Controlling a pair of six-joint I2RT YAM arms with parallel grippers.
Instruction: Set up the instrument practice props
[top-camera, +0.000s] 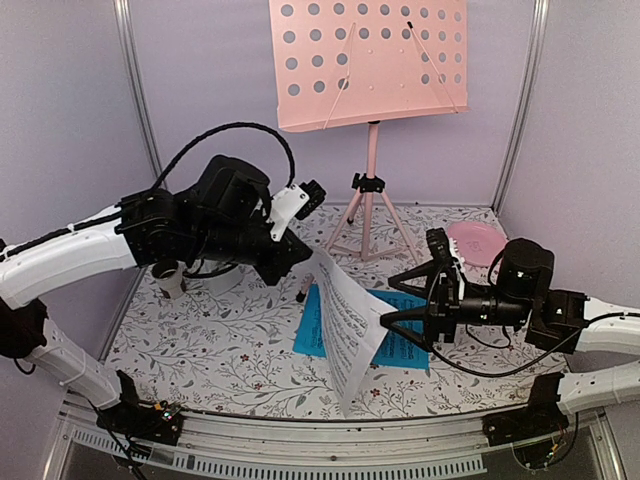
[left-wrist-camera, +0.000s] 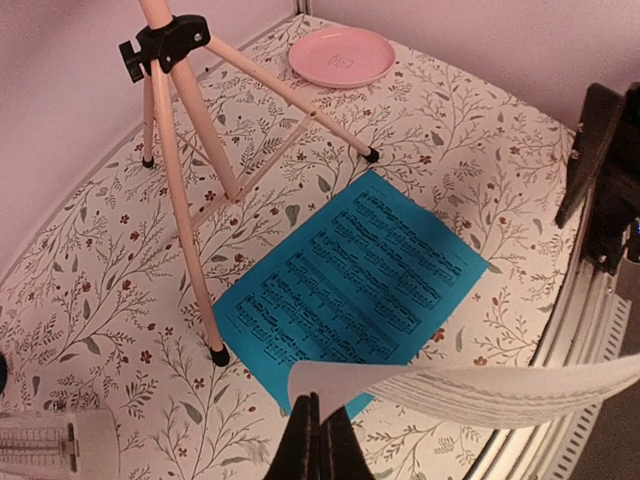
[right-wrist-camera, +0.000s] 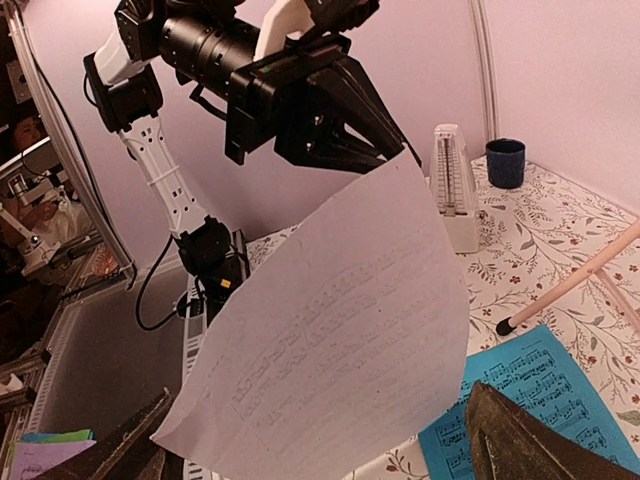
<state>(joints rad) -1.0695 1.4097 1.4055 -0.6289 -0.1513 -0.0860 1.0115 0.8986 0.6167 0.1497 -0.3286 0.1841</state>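
Note:
My left gripper is shut on the top corner of the white sheet of music, which hangs curled above the table. Under it, the bright blue sheet lies flat by the tripod feet. My right gripper is open; in its wrist view the white sheet hangs between its spread fingers. The pink music stand stands at the back with nothing on its perforated desk. The white metronome stands at the left.
A pink plate sits at the back right corner. A dark blue cup stands beside the metronome near the wall. The tripod's legs spread over the floral tabletop. Walls close in three sides.

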